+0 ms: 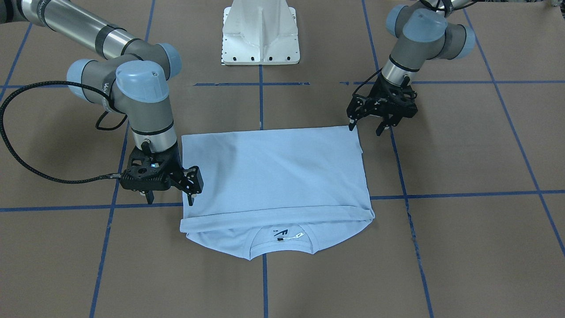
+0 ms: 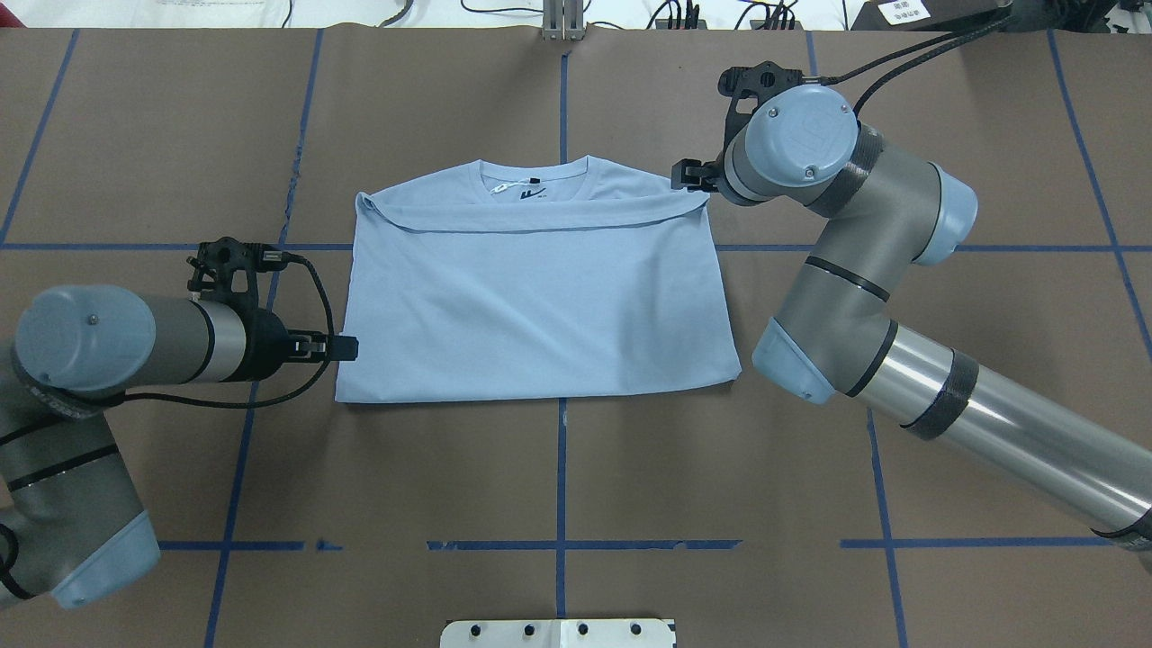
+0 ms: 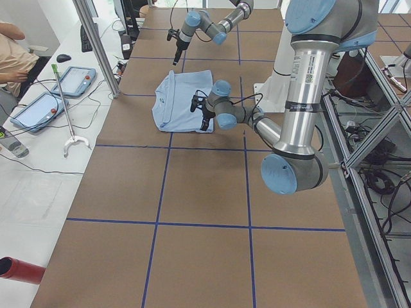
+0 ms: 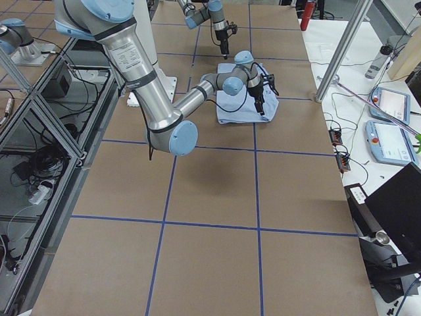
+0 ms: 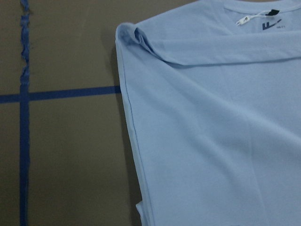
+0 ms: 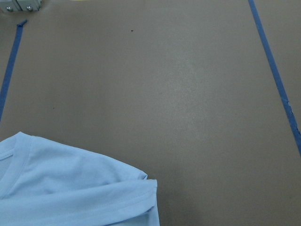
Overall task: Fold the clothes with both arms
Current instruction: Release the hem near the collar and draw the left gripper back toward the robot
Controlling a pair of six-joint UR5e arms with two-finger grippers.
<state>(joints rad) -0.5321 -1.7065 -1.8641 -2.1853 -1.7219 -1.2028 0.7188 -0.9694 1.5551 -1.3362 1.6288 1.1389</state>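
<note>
The light blue T-shirt (image 1: 273, 172) (image 2: 531, 297) lies flat on the brown table, folded into a rectangle. Its lower part is laid up to just below the collar and dark neck label (image 2: 533, 191). My left gripper (image 1: 365, 128) (image 2: 346, 346) is open beside the shirt's edge near its corner on the robot's side, with nothing between its fingers. My right gripper (image 1: 170, 201) (image 2: 688, 175) is open at the opposite edge, by the folded shoulder, also empty. The left wrist view shows the shirt's side edge (image 5: 134, 127). The right wrist view shows a folded shoulder corner (image 6: 141, 188).
The white pedestal base (image 1: 261, 33) stands at the robot's side of the table. Blue tape lines (image 2: 560, 544) grid the brown surface. Beyond the far edge, a white bench holds tablets (image 3: 70, 77), a grabber tool and cables, and a person's arm (image 3: 13, 61) rests there.
</note>
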